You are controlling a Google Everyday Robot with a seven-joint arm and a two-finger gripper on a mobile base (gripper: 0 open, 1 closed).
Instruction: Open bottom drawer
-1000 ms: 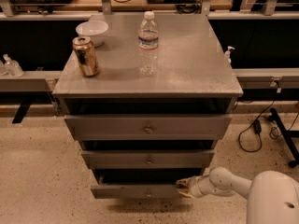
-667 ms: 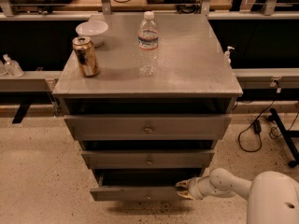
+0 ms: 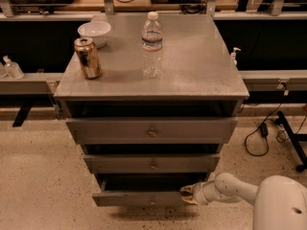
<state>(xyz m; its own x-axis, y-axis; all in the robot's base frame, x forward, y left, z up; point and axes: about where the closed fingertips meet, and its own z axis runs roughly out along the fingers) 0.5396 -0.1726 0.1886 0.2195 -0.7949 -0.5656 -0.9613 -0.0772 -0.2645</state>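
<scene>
The grey cabinet point(image 3: 153, 80) has three drawers stacked down its front. The bottom drawer point(image 3: 139, 198) is pulled out a little, with a dark gap above its flat grey front. My gripper point(image 3: 187, 194) comes in from the lower right on a white arm. Its tips sit at the right end of the bottom drawer's front, at the top edge. The middle drawer point(image 3: 152, 164) and the top drawer point(image 3: 151, 130) each show a small centre knob.
On the cabinet top stand a can point(image 3: 88, 57), a white bowl point(image 3: 94, 32) and a clear water bottle point(image 3: 151, 45). A black cable point(image 3: 259, 138) lies on the floor at the right. Speckled floor spreads to the left of the cabinet.
The bottom drawer has slid out slightly further toward the camera. The gripper has stayed at its right end.
</scene>
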